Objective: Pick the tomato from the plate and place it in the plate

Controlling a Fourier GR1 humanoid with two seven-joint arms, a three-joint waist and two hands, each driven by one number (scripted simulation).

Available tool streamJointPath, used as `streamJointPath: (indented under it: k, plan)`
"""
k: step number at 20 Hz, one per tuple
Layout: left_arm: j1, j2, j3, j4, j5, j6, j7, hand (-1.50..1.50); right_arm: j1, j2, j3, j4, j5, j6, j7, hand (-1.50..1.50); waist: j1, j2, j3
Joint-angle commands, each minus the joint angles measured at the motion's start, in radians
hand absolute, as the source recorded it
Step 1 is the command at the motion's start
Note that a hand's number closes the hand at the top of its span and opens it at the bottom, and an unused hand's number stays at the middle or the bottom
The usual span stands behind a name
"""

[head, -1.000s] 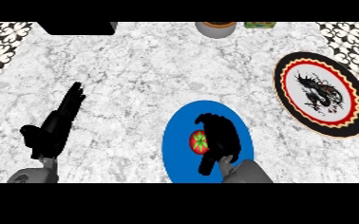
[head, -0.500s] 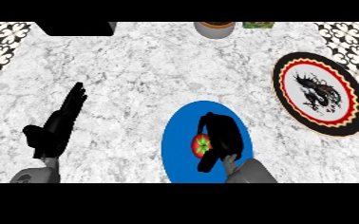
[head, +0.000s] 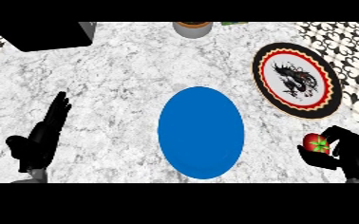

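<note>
Two plates are sitting on the marble worktop point(head: 126, 71), and the blue plate point(head: 201, 132), the landmark here, is carrying nothing. The tomato point(head: 317, 144) is off to the right of the blue plate, well apart from its rim and near the view's right edge, with its green stalk end facing up. The right hand point(head: 335, 151) is curling its fingers round the tomato and gripping it, so the pick appears done and the carrying step is in hand.

The patterned plate point(head: 295, 79), black-rimmed with a dark creature drawn on its pale centre, is lying up and to the right of the blue plate, and the tomato is sitting just below its lower edge. By my judgement the next move is calling for the right hand to travel up over that patterned plate, come down above its middle, and uncurl only once the tomato is close to the surface, since a round fruit may roll.

The left hand point(head: 41, 137) is resting far to the left of the blue plate, fingers straight and holding nothing.

No brand, label or readable writing is showing anywhere.
</note>
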Motion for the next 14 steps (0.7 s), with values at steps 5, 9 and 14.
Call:
streamJointPath:
  k: [5,9,14]
  plan:
    - [0.037,0.028,0.002,-0.050,0.026,-0.064,-0.007,0.00,0.397,-0.186,-0.371,-0.155,-0.303,-0.100,-0.327,1.50,0.058,0.007,-0.002]
    - [-0.025,-0.012,-0.024,0.013,-0.006,-0.043,-0.024,0.00,0.492,-0.186,-0.506,-0.299,-0.361,-0.095,-0.357,1.50,0.084,0.015,-0.004]
    - [-0.067,-0.003,-0.022,0.016,-0.021,-0.038,0.013,0.00,0.520,-0.153,-0.647,-0.383,-0.398,-0.129,-0.414,1.50,0.101,0.017,-0.003]
